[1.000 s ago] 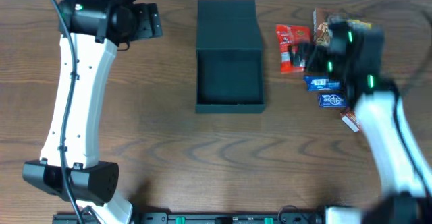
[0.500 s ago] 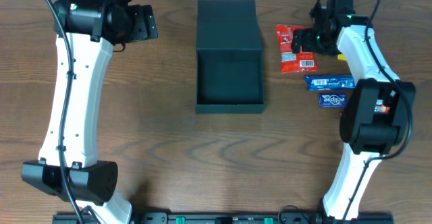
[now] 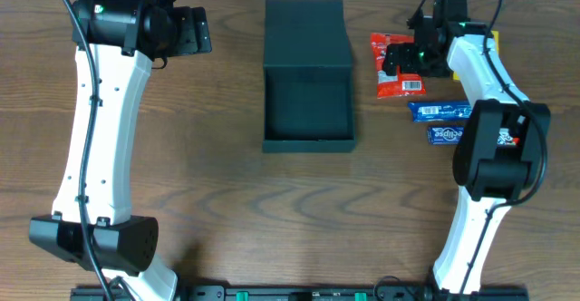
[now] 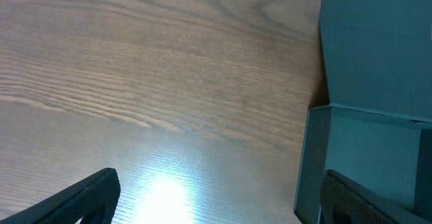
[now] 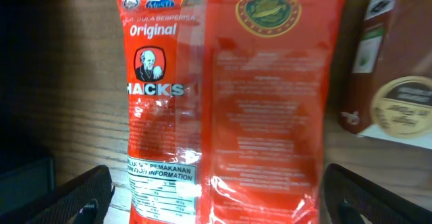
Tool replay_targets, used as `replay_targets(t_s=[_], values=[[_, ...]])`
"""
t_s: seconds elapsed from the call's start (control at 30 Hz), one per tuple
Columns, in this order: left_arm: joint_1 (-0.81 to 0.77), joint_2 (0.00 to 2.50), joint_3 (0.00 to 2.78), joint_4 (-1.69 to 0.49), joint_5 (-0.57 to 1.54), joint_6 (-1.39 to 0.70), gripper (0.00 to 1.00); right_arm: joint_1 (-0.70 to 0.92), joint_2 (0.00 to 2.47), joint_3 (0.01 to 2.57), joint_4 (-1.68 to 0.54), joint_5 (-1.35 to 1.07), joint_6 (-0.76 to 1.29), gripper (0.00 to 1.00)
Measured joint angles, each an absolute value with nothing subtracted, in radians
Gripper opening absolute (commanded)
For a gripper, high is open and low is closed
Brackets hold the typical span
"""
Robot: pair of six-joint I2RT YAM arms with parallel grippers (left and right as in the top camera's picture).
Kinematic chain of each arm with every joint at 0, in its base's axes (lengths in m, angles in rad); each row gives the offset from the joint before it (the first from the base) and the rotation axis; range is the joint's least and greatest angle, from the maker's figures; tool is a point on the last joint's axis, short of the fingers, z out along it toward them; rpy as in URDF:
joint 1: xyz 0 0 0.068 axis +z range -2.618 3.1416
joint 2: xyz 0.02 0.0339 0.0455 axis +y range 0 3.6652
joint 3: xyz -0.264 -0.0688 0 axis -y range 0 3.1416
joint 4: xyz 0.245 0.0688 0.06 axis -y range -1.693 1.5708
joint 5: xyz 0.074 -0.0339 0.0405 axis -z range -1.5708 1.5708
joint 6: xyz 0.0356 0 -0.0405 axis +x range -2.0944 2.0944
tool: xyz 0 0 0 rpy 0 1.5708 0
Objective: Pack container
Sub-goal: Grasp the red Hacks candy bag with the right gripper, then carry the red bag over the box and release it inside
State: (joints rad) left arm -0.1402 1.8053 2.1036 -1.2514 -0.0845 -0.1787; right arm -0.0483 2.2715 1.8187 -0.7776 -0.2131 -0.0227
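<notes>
While the container stands open mid-counter, flap laid back and nothing seen inside, no packing can be judged done. The red packet, right of the container, is framed by the right tool, spread wide and not yet closed; blue packets and a brown packet are left beside it. The left tool is held spread and empty left of the container.

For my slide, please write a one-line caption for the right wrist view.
Open right gripper over a glossy red plastic Hacks packet, a brown packet beside it.
</notes>
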Motion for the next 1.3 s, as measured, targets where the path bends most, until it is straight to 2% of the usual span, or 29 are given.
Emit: replay_targets(t_s=[0.27, 0.4, 0.47, 0.63, 0.77, 1.07, 1.3], values=[[-0.140, 1.805, 2.104, -1.249, -0.084, -0.162, 0.95, -0.047, 2.299, 1.819, -0.777, -0.218, -0.017, 0.95], [-0.140, 1.805, 2.104, -1.248, -0.084, -0.156, 0.95, -0.044, 2.305, 1.819, -0.777, -0.219, -0.013, 0.83], [-0.140, 1.805, 2.104, -1.248, -0.085, -0.156, 0.95, -0.041, 2.305, 1.819, -0.776, -0.221, -0.012, 0.72], [-0.140, 1.805, 2.104, -1.248, -0.085, -0.156, 0.95, -0.041, 2.305, 1.819, -0.772, -0.233, -0.005, 0.27], [-0.140, 1.805, 2.104, -1.248, -0.084, -0.152, 0.95, -0.041, 2.305, 1.827, -0.770, -0.242, 0.001, 0.01], [-0.140, 1.805, 2.104, -1.247, -0.085, -0.144, 0.95, -0.041, 2.305, 1.872, -0.846, -0.278, 0.036, 0.01], [-0.139, 1.805, 2.104, -1.247, -0.112, -0.128, 0.95, -0.006, 2.286, 2.098, -0.977, -0.315, 0.045, 0.01]])
